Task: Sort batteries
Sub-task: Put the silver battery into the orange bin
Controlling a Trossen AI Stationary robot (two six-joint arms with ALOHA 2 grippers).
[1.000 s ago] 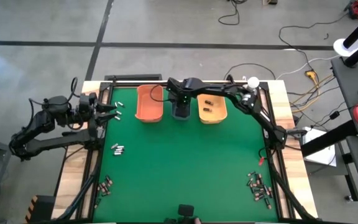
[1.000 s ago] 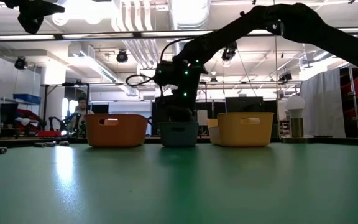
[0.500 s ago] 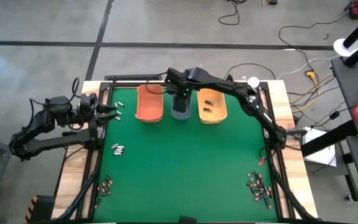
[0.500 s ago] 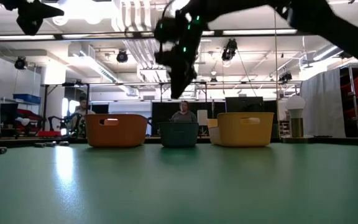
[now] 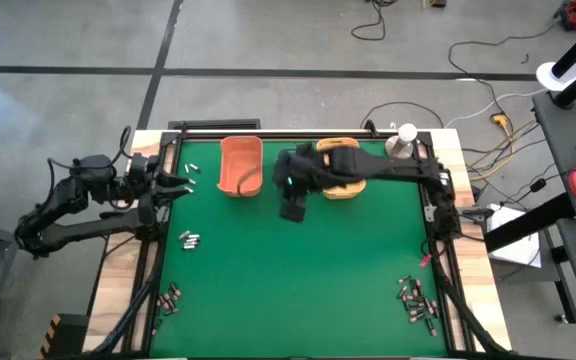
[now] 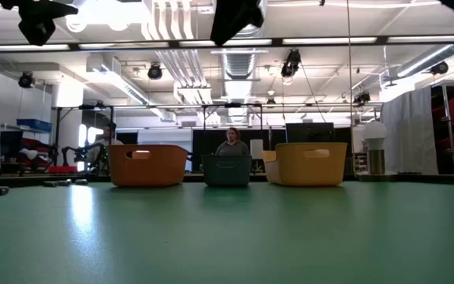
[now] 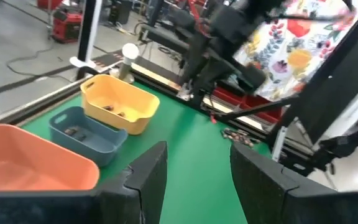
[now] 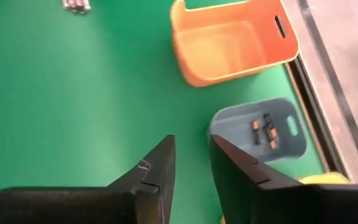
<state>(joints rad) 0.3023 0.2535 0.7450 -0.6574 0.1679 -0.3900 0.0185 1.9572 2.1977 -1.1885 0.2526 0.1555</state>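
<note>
Left tool (image 5: 173, 183) waits released at the worktop's (image 5: 288, 270) left edge. 3 bins stand in a row: orange bin (image 5: 239, 165), blue-grey bin (image 8: 260, 130) holding 3 batteries (image 8: 265, 133), yellow bin (image 7: 120, 102). Right tool (image 8: 191, 162) hovers released, empty, near the blue-grey bin. No readable writing.

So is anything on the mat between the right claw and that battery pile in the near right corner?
Nothing visible is. The right claw hangs above the mat in front of the bins, and only bare green mat lies between it and the batteries in the near right corner.
</note>
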